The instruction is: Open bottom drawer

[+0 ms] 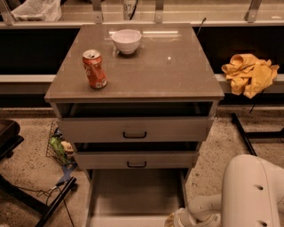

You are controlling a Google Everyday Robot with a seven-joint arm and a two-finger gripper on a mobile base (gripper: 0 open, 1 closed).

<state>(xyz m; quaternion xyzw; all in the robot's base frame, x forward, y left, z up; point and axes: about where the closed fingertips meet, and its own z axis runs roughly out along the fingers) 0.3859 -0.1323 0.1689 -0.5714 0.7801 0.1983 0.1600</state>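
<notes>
Camera view: gripper (174,221) (at bottom drawer (133,195))

Robot lab test bay.
Speckled floor (27,170), loose cables (42,193) at 8 o'clock, metal brackets (159,10) at 12; gripper (175,220) at 6.

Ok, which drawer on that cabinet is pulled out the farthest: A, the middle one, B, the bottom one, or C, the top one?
B: the bottom drawer reaches well past the middle drawer and top drawer, so its plain inside shows, and the tool sits by its front right corner at the picture's lower edge.
</notes>
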